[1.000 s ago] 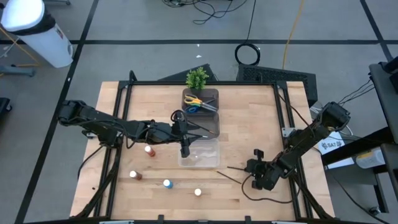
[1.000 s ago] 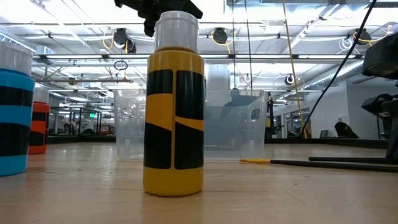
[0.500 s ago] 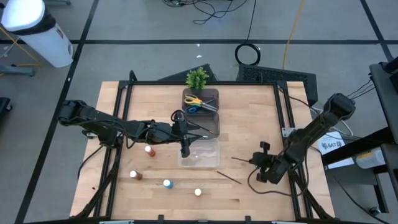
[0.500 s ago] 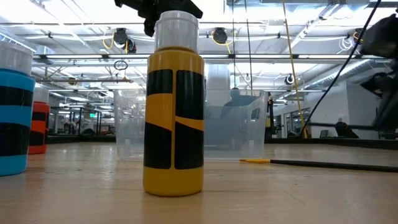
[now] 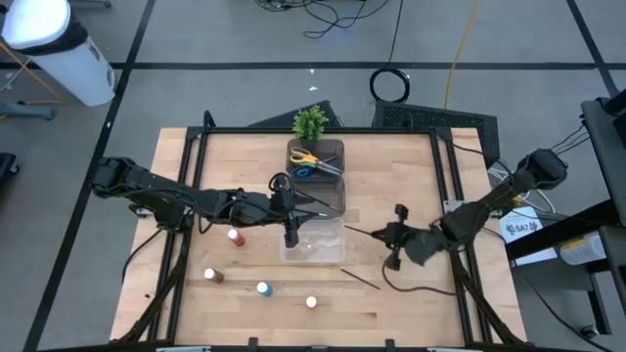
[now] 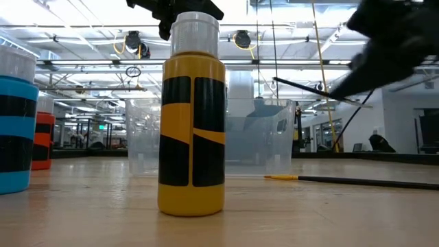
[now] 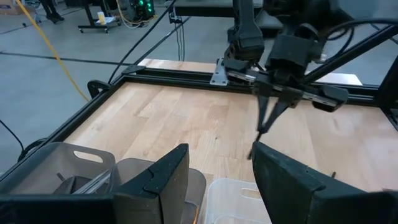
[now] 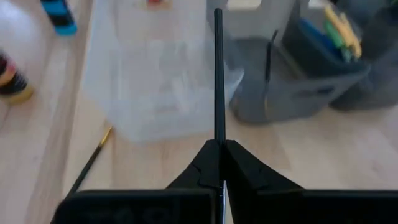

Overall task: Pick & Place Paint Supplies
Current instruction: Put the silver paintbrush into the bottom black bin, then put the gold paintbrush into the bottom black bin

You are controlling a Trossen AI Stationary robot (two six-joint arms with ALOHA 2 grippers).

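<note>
Right wrist view: the right gripper point(image 8: 219, 163) pinches a paintbrush point(image 8: 218, 74) partway along its length; it could swing and miss the bins point(image 8: 292, 81).

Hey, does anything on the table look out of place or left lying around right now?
One loose paintbrush lies flat on the bare table, outside the clear bin. Four paint bottles stand upright, nothing spilled. The right gripper carries another paintbrush in shut jaws.

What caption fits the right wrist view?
Right gripper shut on a brush, aimed toward the clear bin.
</note>
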